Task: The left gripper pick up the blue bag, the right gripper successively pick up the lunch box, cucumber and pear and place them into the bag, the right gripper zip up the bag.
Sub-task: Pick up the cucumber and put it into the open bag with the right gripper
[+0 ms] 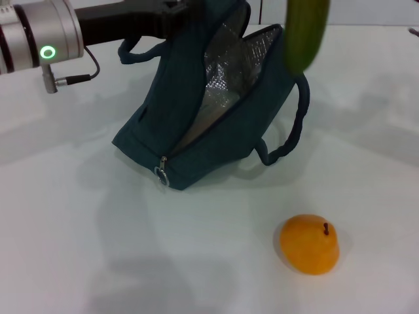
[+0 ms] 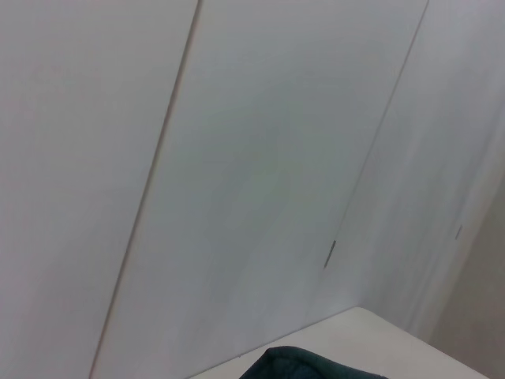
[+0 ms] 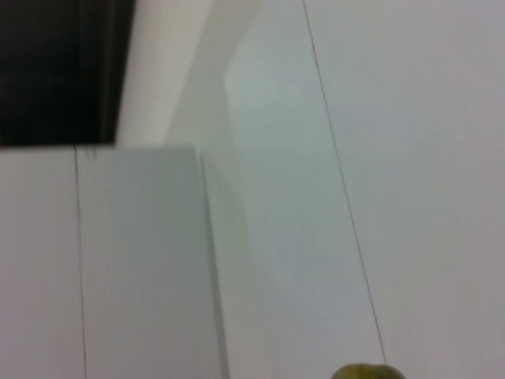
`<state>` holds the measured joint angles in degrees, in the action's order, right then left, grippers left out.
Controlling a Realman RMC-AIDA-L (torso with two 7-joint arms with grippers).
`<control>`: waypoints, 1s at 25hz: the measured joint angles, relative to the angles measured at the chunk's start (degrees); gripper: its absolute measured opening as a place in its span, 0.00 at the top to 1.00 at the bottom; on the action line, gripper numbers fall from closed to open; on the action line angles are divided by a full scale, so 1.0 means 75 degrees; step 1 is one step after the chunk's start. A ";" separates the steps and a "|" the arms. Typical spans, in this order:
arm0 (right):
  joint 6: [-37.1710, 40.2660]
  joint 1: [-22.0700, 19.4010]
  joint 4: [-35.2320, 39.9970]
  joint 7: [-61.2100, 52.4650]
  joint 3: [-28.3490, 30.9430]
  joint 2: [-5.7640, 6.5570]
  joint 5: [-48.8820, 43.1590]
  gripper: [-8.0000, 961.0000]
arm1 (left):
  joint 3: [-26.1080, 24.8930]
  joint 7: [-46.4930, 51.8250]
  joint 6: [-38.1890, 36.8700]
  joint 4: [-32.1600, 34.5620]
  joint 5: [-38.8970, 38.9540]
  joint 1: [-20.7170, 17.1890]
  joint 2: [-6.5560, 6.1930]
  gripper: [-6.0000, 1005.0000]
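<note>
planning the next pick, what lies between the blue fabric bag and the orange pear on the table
Nothing: in the head view, only bare white table separates the dark teal-blue fabric bag from the orange-yellow pear.

Head view: looks down, near the blue bag [image 1: 216, 124].
Wrist views: face walls; bag edge, cucumber [image 3: 367, 372] tip shared.

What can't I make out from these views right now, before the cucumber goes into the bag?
- Right gripper: outside all views; the cucumber hangs blurred, its upper end cut by the head view's top edge.
- Left gripper: fingers hidden above the blue bag at the head view's top edge.
- Lunch box: the bag's walls hide part of its interior.
- Wrist views: mostly wall, only slivers of bag and cucumber.
- Pear: plainly visible on the table.
</note>
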<state>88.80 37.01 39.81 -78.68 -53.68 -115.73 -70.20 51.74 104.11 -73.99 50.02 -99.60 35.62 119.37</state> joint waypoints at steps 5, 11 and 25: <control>0.0156 0.0500 -0.0858 0.0607 -0.0098 -0.0019 0.0627 0.38 | 0.0095 -0.0003 -0.0012 -0.0001 0.0011 0.0032 0.0003 0.95; -0.0031 0.1089 -0.1874 0.1489 -0.0462 -0.0057 0.0764 0.38 | 0.0272 -0.0006 -0.0013 -0.0007 0.0045 0.0060 0.0018 0.95; -0.0538 0.1276 -0.3316 0.3182 -0.1025 -0.0058 0.0974 0.36 | 0.0292 -0.0007 0.0005 -0.0013 0.0157 0.0140 0.0011 0.95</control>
<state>84.77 46.58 14.94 -54.82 -61.36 -116.17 -62.90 53.93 104.06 -73.95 49.92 -98.42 36.67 119.45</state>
